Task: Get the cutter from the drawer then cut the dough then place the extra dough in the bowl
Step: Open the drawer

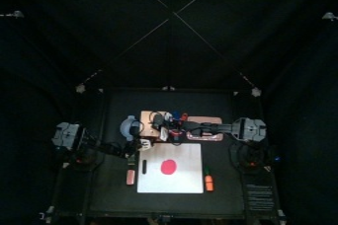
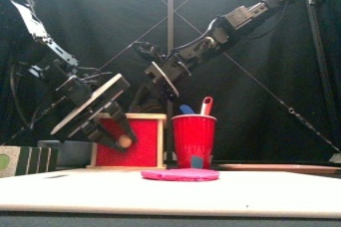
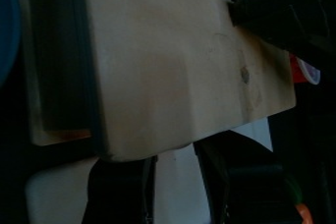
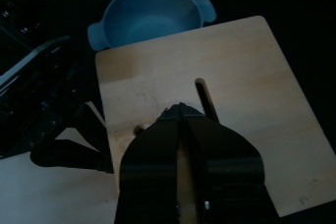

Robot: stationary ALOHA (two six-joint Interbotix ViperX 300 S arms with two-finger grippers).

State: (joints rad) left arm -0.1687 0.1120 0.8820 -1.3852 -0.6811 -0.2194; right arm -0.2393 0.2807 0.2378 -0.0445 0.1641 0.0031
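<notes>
The pale wooden box [image 2: 130, 141] stands behind the white cutting board [image 1: 192, 155], its red drawer front facing forward. A flat red dough disc [image 1: 168, 165] lies on the board. My left gripper [image 2: 114, 126] hangs at the drawer front close to its round knob [image 2: 124, 141]; its jaws stand a little apart, and nothing shows between them in the left wrist view. My right gripper [image 4: 184, 120] is shut, its tips over the box top [image 4: 250, 81] beside the slot. The blue-grey bowl [image 4: 151, 17] sits just to the left of the box. No cutter shows.
A red cup [image 2: 193, 139] with a blue and a red toy knife stands to the right of the box, behind the board's far side. The two arms crowd the box from both sides.
</notes>
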